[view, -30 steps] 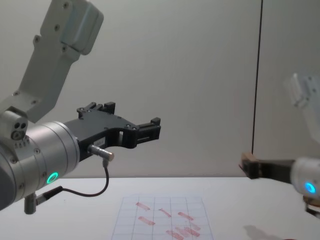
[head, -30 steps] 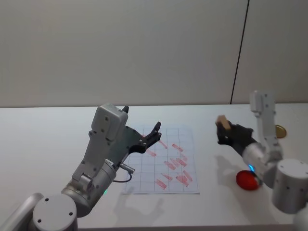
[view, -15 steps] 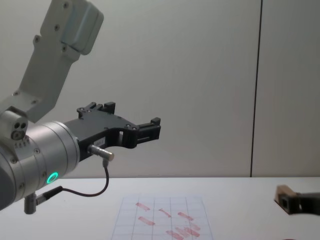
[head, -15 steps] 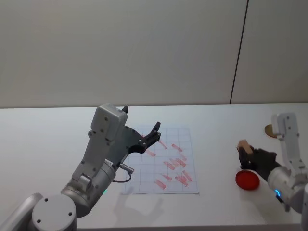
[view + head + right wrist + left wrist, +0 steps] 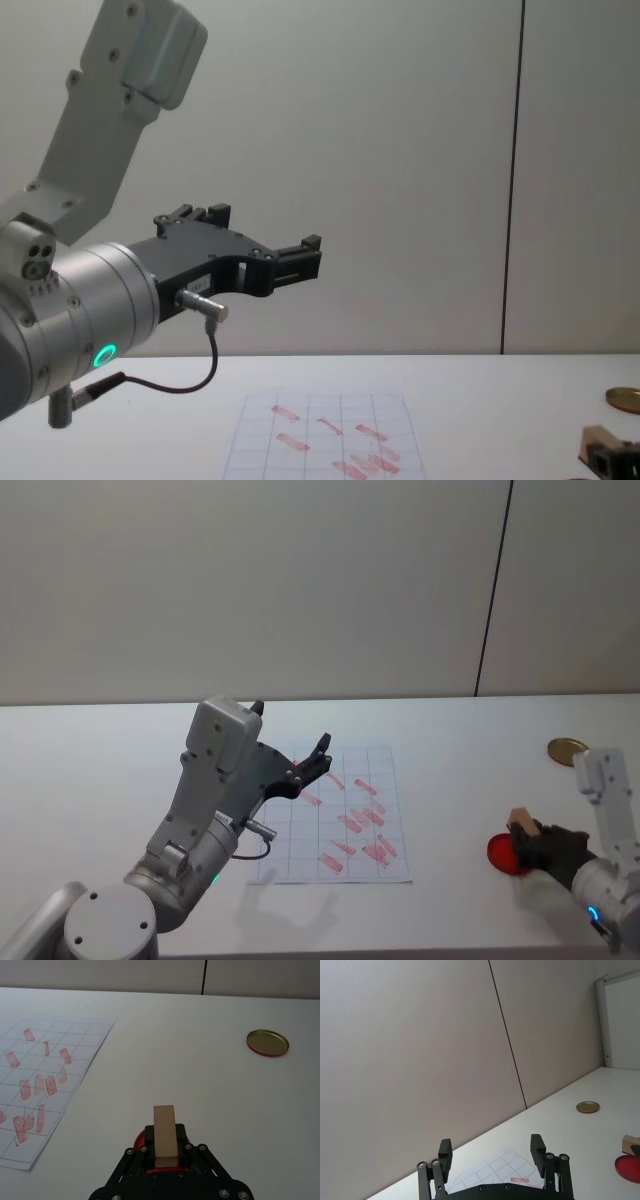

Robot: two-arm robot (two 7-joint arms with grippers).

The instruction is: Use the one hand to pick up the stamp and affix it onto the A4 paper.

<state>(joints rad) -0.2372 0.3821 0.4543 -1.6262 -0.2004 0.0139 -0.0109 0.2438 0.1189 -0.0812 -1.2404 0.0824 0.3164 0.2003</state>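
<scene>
White tabletop (image 5: pixel 100 780) against a plain grey wall. Right pincer (image 5: pixel 165 1152) was clamped on the stamp (image 5: pixel 165 1135), low over the red ink pad (image 5: pixel 506 854) at the right side, well apart from the A4 paper (image 5: pixel 335 820). Looked like putting the stamp back on the ink pad. Next move calls for opening the jaws to let go of the stamp there. Left pincer (image 5: pixel 492 1152) sat parked above the paper, jaws apart, holding nothing. Gold lid (image 5: pixel 268 1042) lay off to the side.
</scene>
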